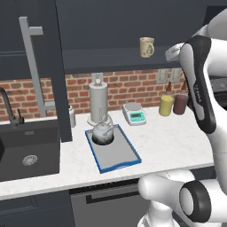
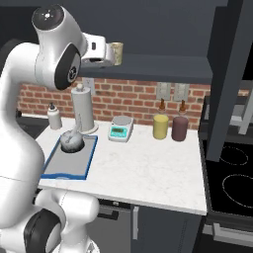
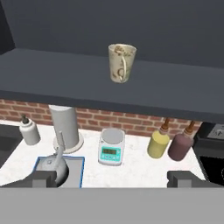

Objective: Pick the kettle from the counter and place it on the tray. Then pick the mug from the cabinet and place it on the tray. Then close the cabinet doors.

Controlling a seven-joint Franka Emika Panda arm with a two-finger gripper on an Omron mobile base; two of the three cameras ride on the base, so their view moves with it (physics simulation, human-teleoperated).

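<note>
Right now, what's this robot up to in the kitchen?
The white robot arm is partway through loading a tray. The small round grey metallic kettle already sits on the flat blue-rimmed grey tray on the white marble counter. The open gripper is raised in front of the dark upper cabinet's shelf, facing the cream ceramic mug, which stands there untouched. The tall dark cabinet door hangs open.

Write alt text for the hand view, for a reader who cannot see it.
A cream mug stands upright on the dark cabinet shelf, straight ahead of the open gripper. Below, on the white counter, the kettle sits on the blue-rimmed tray, beside a paper-towel roll and scale.
</note>
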